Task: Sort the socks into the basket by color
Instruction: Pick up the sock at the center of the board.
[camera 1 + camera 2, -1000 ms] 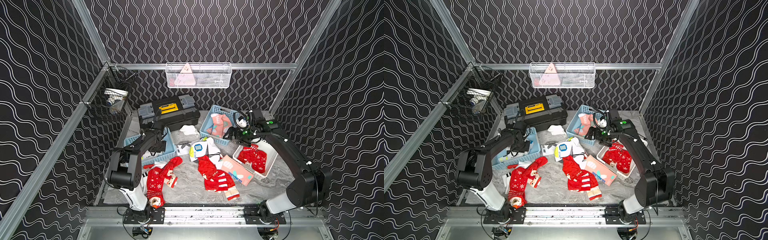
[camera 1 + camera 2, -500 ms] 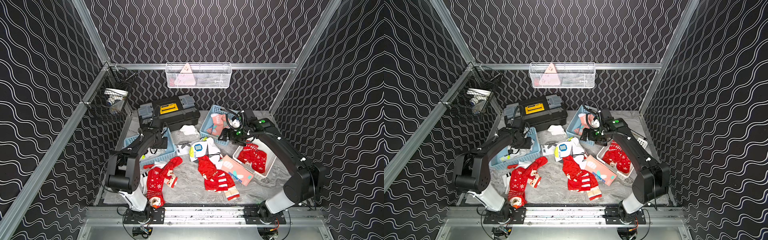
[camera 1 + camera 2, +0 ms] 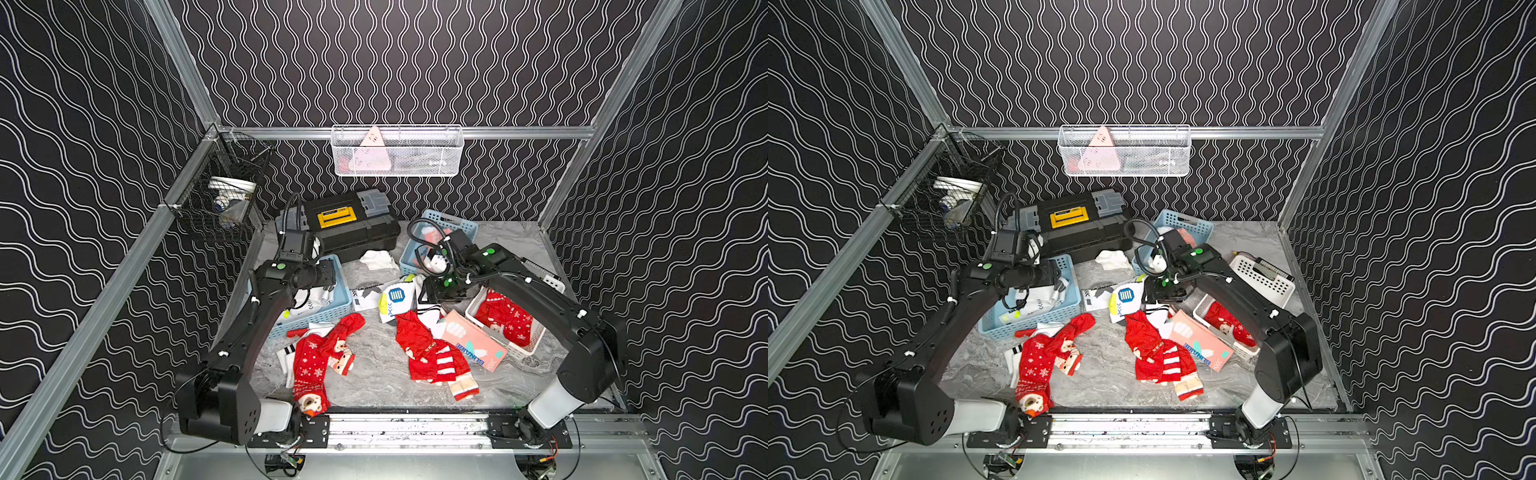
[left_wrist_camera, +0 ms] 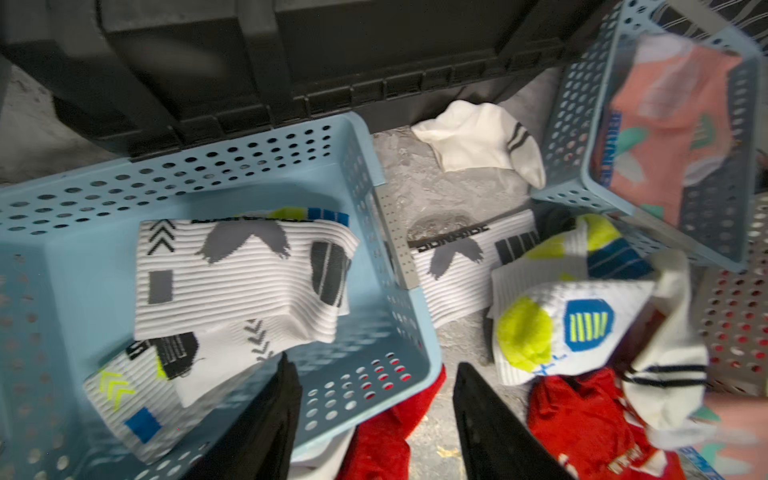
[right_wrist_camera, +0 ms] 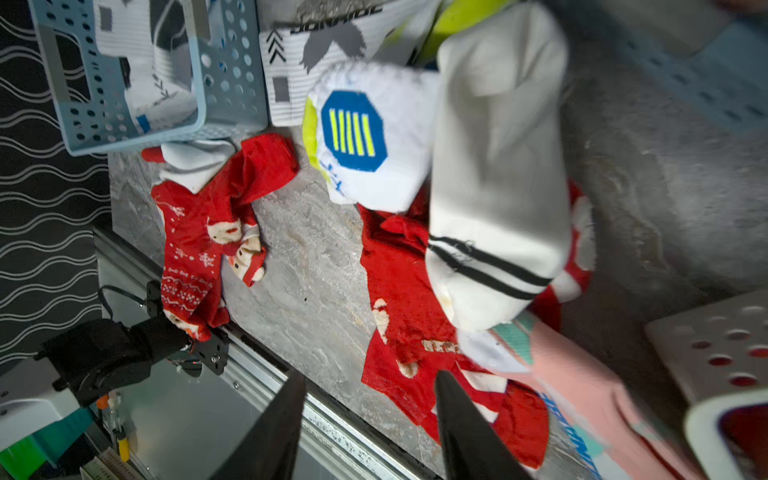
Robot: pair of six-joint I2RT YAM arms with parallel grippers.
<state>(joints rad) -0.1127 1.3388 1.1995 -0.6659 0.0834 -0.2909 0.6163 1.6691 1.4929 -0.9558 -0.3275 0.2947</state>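
1. Over the worktop's left edge, left gripper [image 4: 374, 361] gapes empty above the blue basket [image 4: 249, 166]; its wrist view shows white socks [image 4: 241, 274] inside.
2. Right gripper [image 5: 370, 374], likewise apart and empty, near a striped white sock [image 5: 494, 187].
3. Marbled worktop [image 3: 374, 386], wavy black walls [image 3: 415, 62].

Both top views look steeply down from high above the 6 o'clock edge of the bench [image 3: 374, 386], facing the back wall [image 3: 395, 62] and taking in the whole scene. The left wrist camera looks past the left end effector [image 4: 374, 368], close over the blue basket [image 4: 208, 166] at 9 o'clock. The right wrist camera looks past the right end effector [image 5: 370, 376], close over the centre. Both wrist views share the blue-badged white sock [image 4: 582, 328].
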